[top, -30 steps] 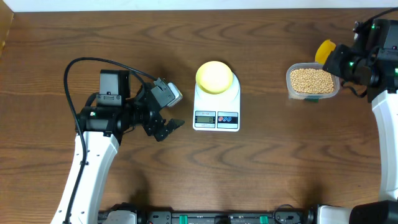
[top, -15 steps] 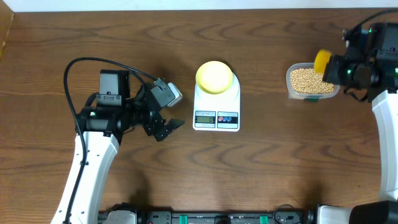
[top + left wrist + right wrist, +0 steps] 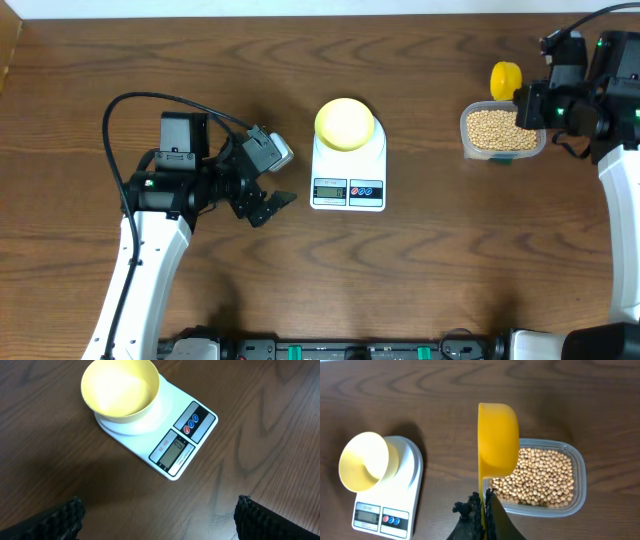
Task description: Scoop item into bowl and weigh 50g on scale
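Observation:
The pale-yellow bowl point(image 3: 345, 123) point(image 3: 120, 387) point(image 3: 364, 461) stands empty on the white scale point(image 3: 348, 175) point(image 3: 177, 442) point(image 3: 407, 485). Tan beans point(image 3: 502, 128) point(image 3: 540, 477) fill a clear tub at the right. My right gripper point(image 3: 527, 103) point(image 3: 484, 497) is shut on the handle of a yellow scoop point(image 3: 506, 77) point(image 3: 497, 440), turned on its side above the tub's left end. Its inside is hidden. My left gripper point(image 3: 280, 176) point(image 3: 160, 510) is open and empty, left of the scale.
The clear tub point(image 3: 465, 140) point(image 3: 577, 490) rests on the wooden table right of the scale. A black cable point(image 3: 130, 100) loops over the left arm. The scale's display point(image 3: 175, 450) faces the front edge.
The right gripper turned the scoop while staying almost in place. The left arm, bowl and scale have not moved.

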Available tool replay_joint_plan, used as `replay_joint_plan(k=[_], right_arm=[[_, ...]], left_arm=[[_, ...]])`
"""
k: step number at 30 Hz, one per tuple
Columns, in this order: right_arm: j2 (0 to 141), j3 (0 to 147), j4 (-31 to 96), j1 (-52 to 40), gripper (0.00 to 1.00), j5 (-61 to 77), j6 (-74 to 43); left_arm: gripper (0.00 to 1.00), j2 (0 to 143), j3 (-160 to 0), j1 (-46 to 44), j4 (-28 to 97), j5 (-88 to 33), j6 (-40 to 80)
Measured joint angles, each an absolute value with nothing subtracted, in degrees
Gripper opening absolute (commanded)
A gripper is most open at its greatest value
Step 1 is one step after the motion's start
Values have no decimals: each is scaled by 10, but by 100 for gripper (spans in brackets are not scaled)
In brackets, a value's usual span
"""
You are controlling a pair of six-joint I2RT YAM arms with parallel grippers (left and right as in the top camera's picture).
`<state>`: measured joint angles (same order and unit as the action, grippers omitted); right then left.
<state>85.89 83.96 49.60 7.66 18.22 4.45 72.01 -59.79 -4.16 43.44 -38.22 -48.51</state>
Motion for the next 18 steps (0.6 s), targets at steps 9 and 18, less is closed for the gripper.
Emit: replay_joint_plan(k=[9, 18], right_arm=[[859, 840, 514, 77, 1, 182, 55], [859, 840, 520, 77, 1, 180, 56]], left_arm=[[98, 720, -598, -42, 434, -382, -485], [98, 720, -598, -42, 434, -382, -485]])
